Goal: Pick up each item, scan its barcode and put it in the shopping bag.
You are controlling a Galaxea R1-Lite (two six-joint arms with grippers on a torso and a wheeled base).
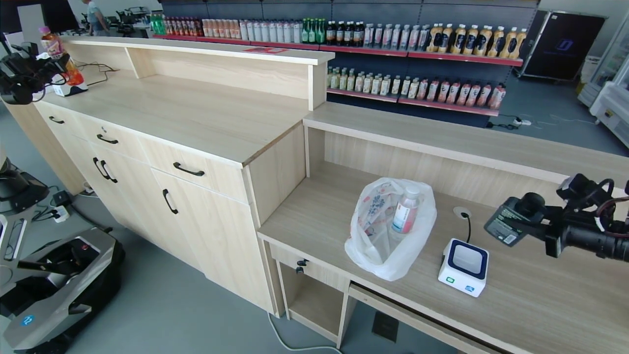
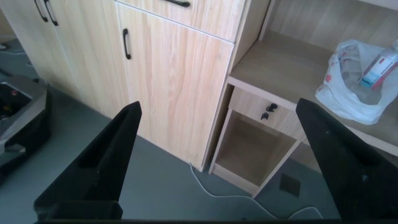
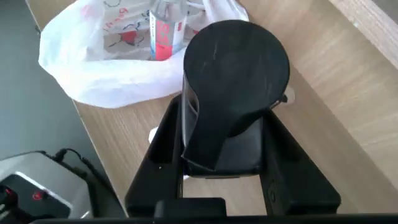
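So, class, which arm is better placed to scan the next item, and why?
Right. Its gripper holds a dark container near the scanner and bag. The left gripper is open, empty and far off by the tall counter.

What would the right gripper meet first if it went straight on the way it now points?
Most likely the white shopping bag, passing over the scanner, though depth is unclear.
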